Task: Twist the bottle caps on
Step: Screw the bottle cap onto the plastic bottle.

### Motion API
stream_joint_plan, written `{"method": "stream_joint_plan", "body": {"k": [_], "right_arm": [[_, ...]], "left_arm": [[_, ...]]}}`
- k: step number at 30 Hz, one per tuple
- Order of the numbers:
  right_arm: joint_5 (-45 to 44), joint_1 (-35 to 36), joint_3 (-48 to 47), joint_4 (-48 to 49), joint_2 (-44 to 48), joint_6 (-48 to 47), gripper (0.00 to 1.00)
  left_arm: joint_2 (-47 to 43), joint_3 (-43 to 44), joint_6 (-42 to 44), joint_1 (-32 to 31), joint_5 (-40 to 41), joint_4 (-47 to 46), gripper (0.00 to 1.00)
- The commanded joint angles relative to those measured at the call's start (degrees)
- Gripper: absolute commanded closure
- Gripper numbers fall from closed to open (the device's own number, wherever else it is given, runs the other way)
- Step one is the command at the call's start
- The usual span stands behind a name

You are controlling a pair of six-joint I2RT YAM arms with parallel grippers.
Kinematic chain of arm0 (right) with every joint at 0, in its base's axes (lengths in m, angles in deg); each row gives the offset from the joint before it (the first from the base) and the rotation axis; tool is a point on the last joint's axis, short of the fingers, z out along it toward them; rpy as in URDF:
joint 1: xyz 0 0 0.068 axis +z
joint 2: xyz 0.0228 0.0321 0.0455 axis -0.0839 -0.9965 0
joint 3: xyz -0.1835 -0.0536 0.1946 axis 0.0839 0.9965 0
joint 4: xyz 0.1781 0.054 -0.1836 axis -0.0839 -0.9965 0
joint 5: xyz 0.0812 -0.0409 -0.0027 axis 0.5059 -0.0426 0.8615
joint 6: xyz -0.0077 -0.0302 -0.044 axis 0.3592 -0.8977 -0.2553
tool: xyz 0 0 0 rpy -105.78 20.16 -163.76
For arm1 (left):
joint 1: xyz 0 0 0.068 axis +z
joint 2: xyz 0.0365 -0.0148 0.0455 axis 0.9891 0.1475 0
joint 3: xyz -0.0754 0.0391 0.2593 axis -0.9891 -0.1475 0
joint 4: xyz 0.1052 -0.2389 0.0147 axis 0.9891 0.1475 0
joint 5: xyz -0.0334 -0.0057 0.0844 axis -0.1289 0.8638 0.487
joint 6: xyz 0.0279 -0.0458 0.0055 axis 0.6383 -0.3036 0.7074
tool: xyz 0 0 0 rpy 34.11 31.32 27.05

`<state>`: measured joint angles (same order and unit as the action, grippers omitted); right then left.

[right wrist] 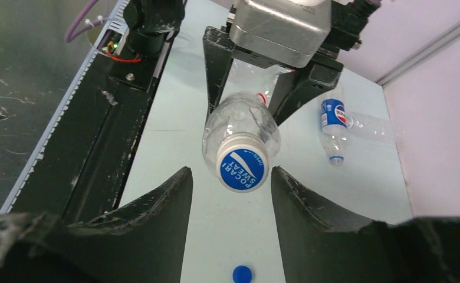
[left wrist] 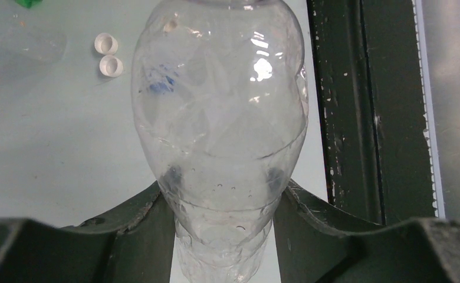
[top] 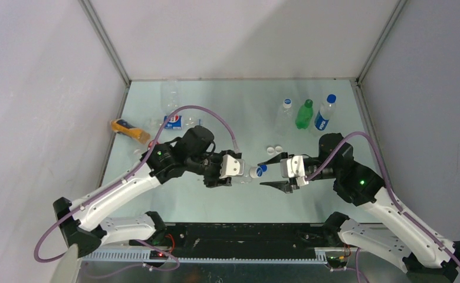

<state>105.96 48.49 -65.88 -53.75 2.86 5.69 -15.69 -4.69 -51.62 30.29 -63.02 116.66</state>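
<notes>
The left pincer (left wrist: 222, 197) pinches a crinkled, clear plastic bottle (left wrist: 216, 106) around its body, and the bottle's round blue-and-white cap (right wrist: 241, 168) sits between the spread, matte black fingers of the right pincer (right wrist: 230, 180).

Shows colourless and see-through in the held bottle (right wrist: 239, 127), white-sided and blue-topped with white lettering on its cap (right wrist: 241, 168). Runs green on one far bottle (top: 304, 114), orange-yellow on a tipped bottle (top: 127, 130), white on two loose caps (left wrist: 111, 65), pale mint across the table (top: 251, 106).
</notes>
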Motion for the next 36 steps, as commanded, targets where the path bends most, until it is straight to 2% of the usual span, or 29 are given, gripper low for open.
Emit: {"method": "stream_joint_plan", "body": {"k": [1, 8, 12, 13, 14, 15, 17, 20, 24, 25, 26, 27, 28, 29, 30, 31, 32, 35, 36], "right_arm": [[3.77, -0.24, -0.44, 0.86, -0.52, 0.50, 0.47], [4.89, -0.20, -0.44, 3.96, -2.07, 4.75, 0.57], [3.21, 0.08, -0.40, 5.55, -3.03, 11.48, 0.69], [0.69, 0.22, -0.43, 5.94, -3.15, 13.18, 0.76], [-1.15, 0.43, -0.44, 6.12, -3.30, 17.28, 0.79], [-5.06, 0.48, -0.44, 6.21, -3.32, 19.47, 0.87], [-11.40, 0.85, -0.40, 6.81, -3.11, 31.02, 0.99], [-18.94, 2.24, -0.40, 7.22, -2.49, 43.10, 1.00], [-28.98, 3.20, -0.40, 5.02, -2.12, 57.96, 1.00], [-29.83, 3.14, -0.42, 4.27, -1.96, 61.25, 0.96], [-30.95, 2.85, -0.40, 3.92, -1.82, 62.15, 0.83], [-31.17, 2.61, -0.42, 3.62, -1.36, 62.94, 0.77], [-31.13, 1.95, -0.44, 3.82, -1.12, 63.09, 0.66], [-30.64, 1.19, -0.44, 4.85, -0.26, 63.15, 0.60], [-28.96, 0.82, -0.44, 6.42, 0.26, 62.88, 0.48], [-27.80, 0.23, -0.40, 7.06, 1.36, 60.86, 0.42], [-25.33, 0.11, -0.17, 8.25, 1.99, 59.23, 0.26], [-23.47, 0.02, 2.96, 12.78, 5.73, 54.32, 0.12], [-25.21, 0.05, 5.39, 15.33, 6.51, 54.43, 0.04]], "left_arm": [[0.52, 3.07, 0.71, 0.33, -2.94, 1.18, 0.97], [0.63, 2.98, 0.63, 0.28, -2.60, 1.42, 0.97], [-0.36, 1.95, -1.11, -0.27, 0.27, -1.26, 0.97], [-1.09, 1.09, -2.08, -0.37, 1.99, -2.14, 0.97], [-1.55, 0.52, -2.82, -0.59, 4.33, -4.74, 0.97], [-2.48, -0.76, -3.93, -0.74, 5.35, -6.16, 0.96], [-3.61, -2.69, -5.11, -1.33, 8.90, -9.62, 0.96], [-4.93, -5.23, -5.81, -3.81, 17.62, -15.03, 0.96], [-6.99, -9.79, -6.48, -5.69, 23.94, -22.76, 0.95], [-7.38, -10.96, -6.79, -5.71, 24.51, -24.68, 0.95], [-7.55, -11.83, -7.63, -5.73, 25.37, -25.41, 0.95], [-7.76, -12.22, -8.06, -5.68, 25.89, -26.83, 0.95], [-8.19, -13.15, -9.00, -5.61, 26.48, -27.54, 0.96], [-8.44, -13.67, -9.67, -5.45, 26.58, -29.02, 0.96], [-9.13, -14.92, -11.49, -5.09, 26.25, -29.99, 0.96], [-9.48, -15.53, -12.54, -4.80, 25.80, -32.22, 0.96], [-10.29, -16.95, -14.84, -4.24, 25.49, -33.35, 0.96], [-11.83, -19.32, -18.85, -3.70, 24.01, -38.96, 0.96], [-12.11, -19.87, -19.89, -3.64, 23.50, -39.71, 0.96]]}}
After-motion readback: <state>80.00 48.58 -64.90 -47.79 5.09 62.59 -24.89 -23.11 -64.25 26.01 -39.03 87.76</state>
